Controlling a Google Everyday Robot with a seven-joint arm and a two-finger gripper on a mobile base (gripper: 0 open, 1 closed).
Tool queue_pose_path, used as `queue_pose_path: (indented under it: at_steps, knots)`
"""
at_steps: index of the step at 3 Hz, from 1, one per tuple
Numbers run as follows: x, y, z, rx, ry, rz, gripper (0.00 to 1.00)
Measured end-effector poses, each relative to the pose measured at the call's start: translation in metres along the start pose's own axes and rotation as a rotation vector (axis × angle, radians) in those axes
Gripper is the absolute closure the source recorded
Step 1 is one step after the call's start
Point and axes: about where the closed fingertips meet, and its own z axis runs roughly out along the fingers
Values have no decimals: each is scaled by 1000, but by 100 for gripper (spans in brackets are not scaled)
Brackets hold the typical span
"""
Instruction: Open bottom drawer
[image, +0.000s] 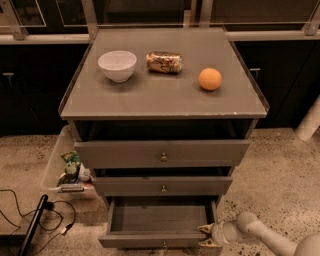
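The grey cabinet has three drawers. The bottom drawer (158, 239) is pulled out toward me; its plain grey interior is bare and its slim front panel sits at the lower edge of the view. The middle drawer (163, 186) and the top drawer (162, 153) stand slightly out, each with a small brass knob. My gripper (206, 236) is at the right front corner of the bottom drawer, with one finger (204, 228) above and one below that corner. The pale arm (270, 239) comes in from the lower right.
On the cabinet top (165, 95) are a white bowl (117, 65), a lying brown can (164, 62) and an orange (210, 79). A clear bin (54, 170) with items stands on the floor at left. Black cables (30, 220) lie at lower left. A white post (311, 120) stands at right.
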Motion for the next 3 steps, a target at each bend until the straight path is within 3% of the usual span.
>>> queue_pose_path:
  at_steps: [1, 2, 3]
  knots:
    - [3, 15, 4, -29, -18, 16, 12]
    - [3, 15, 2, -29, -18, 16, 14]
    - [4, 50, -3, -44, -20, 8, 38]
